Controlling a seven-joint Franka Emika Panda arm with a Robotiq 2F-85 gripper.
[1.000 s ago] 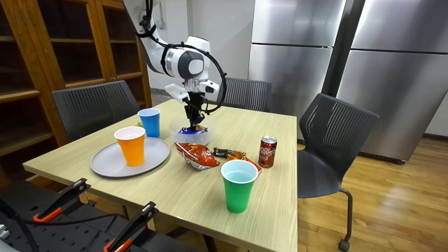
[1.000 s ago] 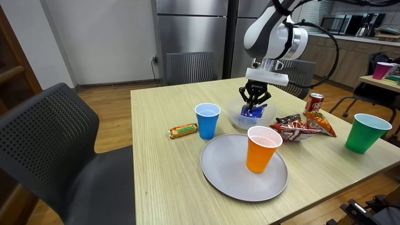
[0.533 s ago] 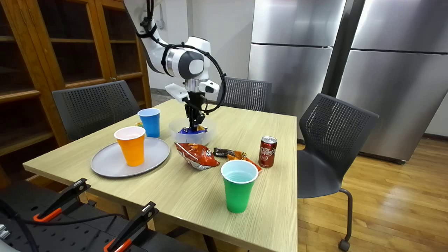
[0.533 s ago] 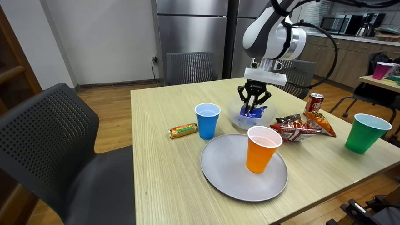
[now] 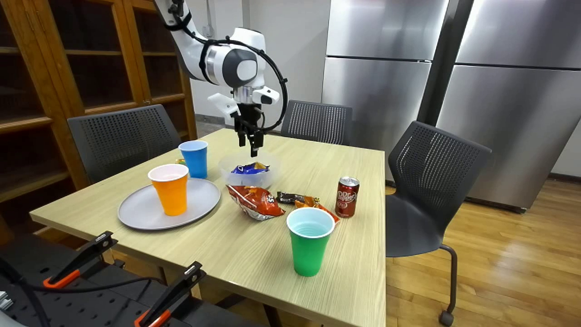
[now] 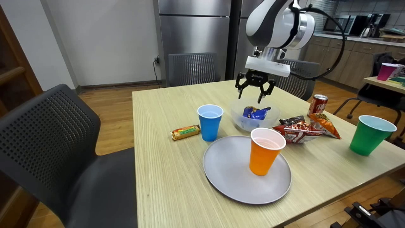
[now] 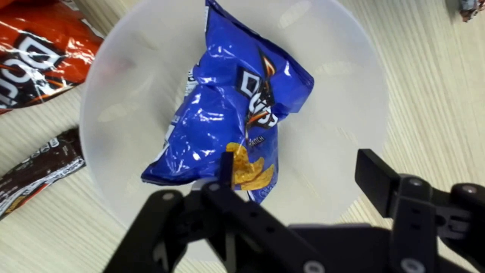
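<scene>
A blue chip bag (image 7: pixel 227 98) lies inside a translucent white bowl (image 7: pixel 341 113), touched by nothing but the bowl as far as I can see. My gripper (image 6: pixel 250 98) hangs above that bowl with its jaws spread wide and nothing between them. In the wrist view one finger overlaps the bag's lower edge, but the exterior views show a gap between the fingertips and the blue bag (image 5: pixel 250 168). A red chip bag (image 7: pixel 41 49) and a dark brown wrapper (image 7: pixel 41 167) lie on the table beside the bowl.
Near the bowl stand a blue cup (image 6: pixel 210 123) and a grey plate (image 6: pixel 227 177) bearing an orange cup (image 6: pixel 264 155). A gold-wrapped bar (image 6: pixel 185 132), an orange bag (image 6: pixel 326 125), a soda can (image 5: pixel 347 197) and a green cup (image 5: pixel 310 245) are also on the table.
A second ago the gripper was down in the bowl, closed at the blue bag. Its fingers have since spread and it has risen clear, while the bag stays in the bowl.
</scene>
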